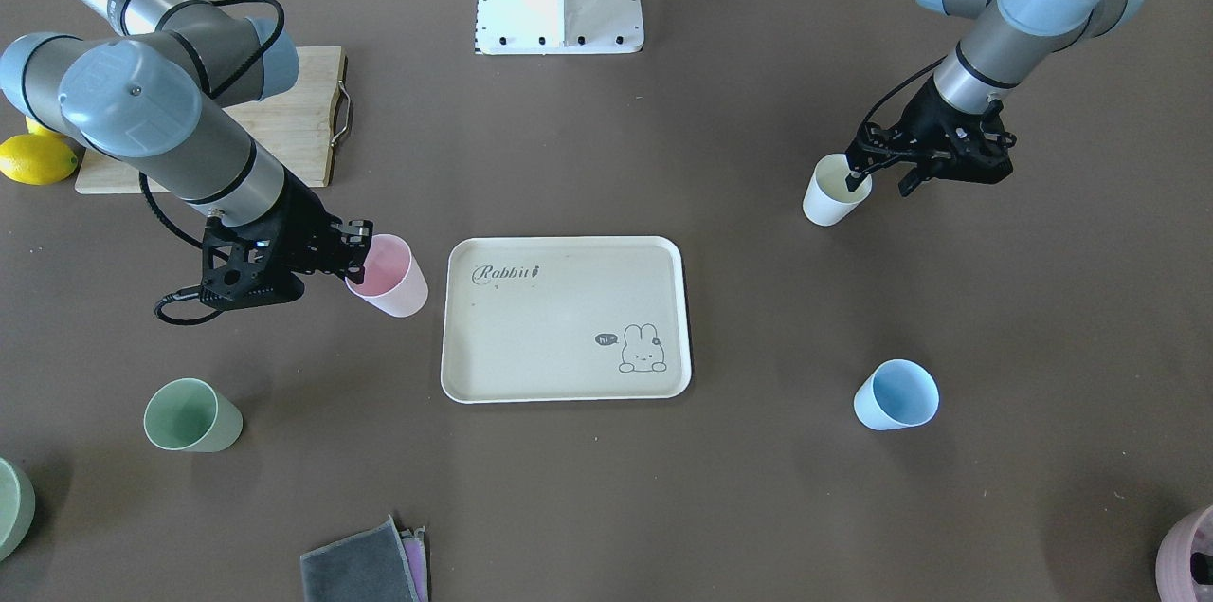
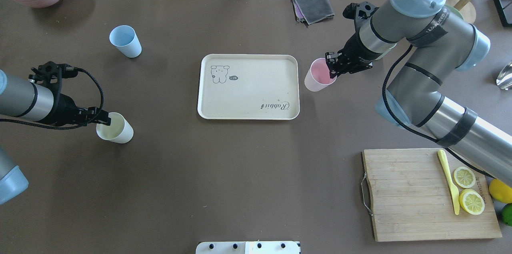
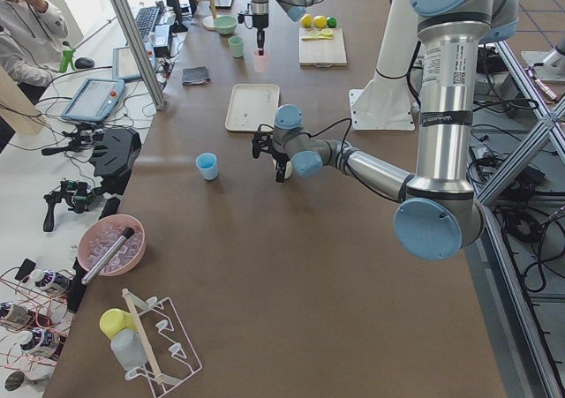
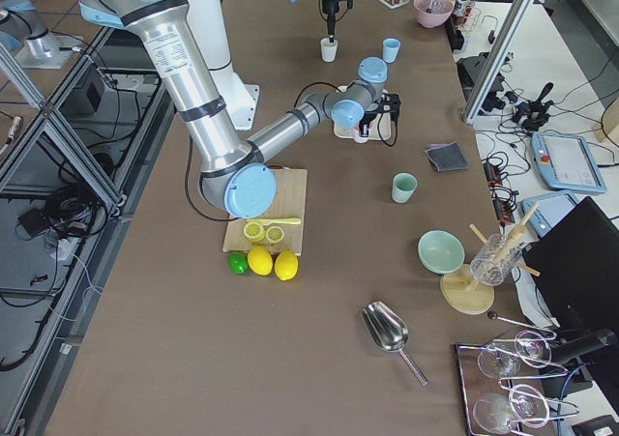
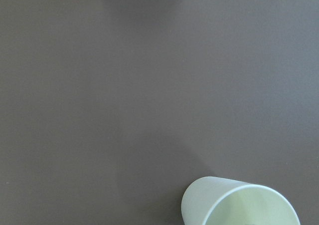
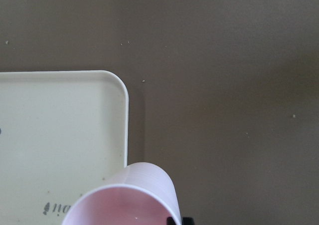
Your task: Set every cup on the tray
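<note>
Your right gripper [image 1: 356,253] is sitting at the rim of the pastel pink tapered cup [image 1: 398,289], just beside the cream rectangular tray [image 1: 569,341]. Your left gripper [image 1: 858,175] is hanging at the rim of the cream-white cup [image 1: 824,204], well apart from that tray. The right one is clamping; the left one is not yet.

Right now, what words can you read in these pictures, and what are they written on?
"Rabbit": in script on the tray, near one corner.
"hi": in the speech bubble beside the drawn bunny.
Too blurred to read: lettering on the right arm, small print on the cutting board.
</note>
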You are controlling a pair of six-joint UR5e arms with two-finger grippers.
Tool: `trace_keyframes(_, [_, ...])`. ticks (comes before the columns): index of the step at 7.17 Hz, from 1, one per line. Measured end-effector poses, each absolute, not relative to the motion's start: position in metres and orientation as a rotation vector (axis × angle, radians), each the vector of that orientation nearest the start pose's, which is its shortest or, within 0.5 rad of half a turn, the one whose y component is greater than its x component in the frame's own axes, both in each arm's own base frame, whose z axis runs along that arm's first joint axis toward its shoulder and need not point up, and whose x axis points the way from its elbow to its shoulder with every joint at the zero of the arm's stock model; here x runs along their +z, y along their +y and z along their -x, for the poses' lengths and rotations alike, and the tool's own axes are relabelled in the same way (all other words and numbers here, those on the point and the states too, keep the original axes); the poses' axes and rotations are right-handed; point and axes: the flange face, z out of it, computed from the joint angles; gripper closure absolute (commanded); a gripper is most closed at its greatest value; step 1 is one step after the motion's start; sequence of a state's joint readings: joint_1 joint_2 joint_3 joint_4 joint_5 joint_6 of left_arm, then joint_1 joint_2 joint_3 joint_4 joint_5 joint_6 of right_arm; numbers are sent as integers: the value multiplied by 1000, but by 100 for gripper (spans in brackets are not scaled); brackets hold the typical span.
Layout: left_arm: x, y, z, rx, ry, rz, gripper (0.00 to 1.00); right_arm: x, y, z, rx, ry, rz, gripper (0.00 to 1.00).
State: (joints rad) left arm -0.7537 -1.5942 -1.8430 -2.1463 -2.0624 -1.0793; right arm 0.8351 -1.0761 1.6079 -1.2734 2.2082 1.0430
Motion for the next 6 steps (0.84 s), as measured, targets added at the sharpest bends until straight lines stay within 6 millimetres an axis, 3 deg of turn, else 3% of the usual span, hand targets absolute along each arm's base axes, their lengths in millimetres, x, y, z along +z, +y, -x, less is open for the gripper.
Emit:
trace_keyframes(1, [453, -416, -322, -29, 961, -118, 100, 316, -541, 402, 28, -993, -33, 100])
trace_keyframes(3, [446, -417, -328, -28, 972, -116, 100, 312, -538, 418, 27, -991, -27, 100])
trace_keyframes(4, [430, -423, -336, -22, 991, -121, 100, 311, -535, 424, 29, -992, -19, 100])
trace_keyframes(6, [365, -446, -369, -22, 1024, -126, 100, 299, -529, 440, 38, -1003, -1, 100])
